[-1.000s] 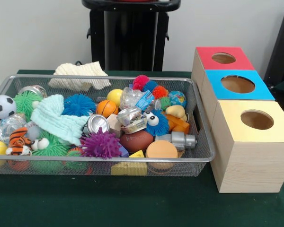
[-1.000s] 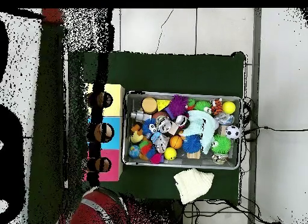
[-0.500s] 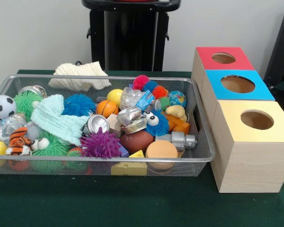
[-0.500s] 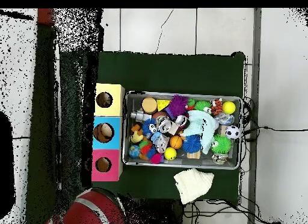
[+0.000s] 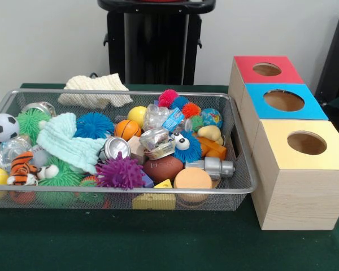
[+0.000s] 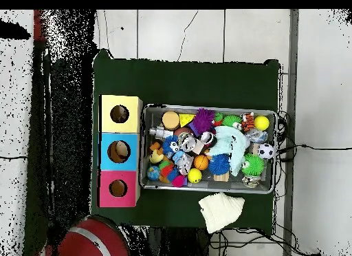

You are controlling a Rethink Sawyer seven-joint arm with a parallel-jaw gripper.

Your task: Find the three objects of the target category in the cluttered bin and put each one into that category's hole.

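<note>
A wire mesh bin holds a heap of toys: a soccer ball, a small basketball, a brown football, a purple spiky ball, a blue spiky ball, a crushed can, a mint cloth and a tiger toy. Beside the bin stand three wooden boxes with round holes, topped red, blue and yellow. From above, the bin lies right of the boxes. No gripper shows in either view.
A cream knitted cloth lies on the green table behind the bin, outside it. A red rounded part of the robot sits at the overhead view's bottom left, below the red box. A black pedestal stands behind the table.
In the overhead view the red robot part has slid down and left, away from the boxes, which now show whole. Nothing in the bin has moved.
</note>
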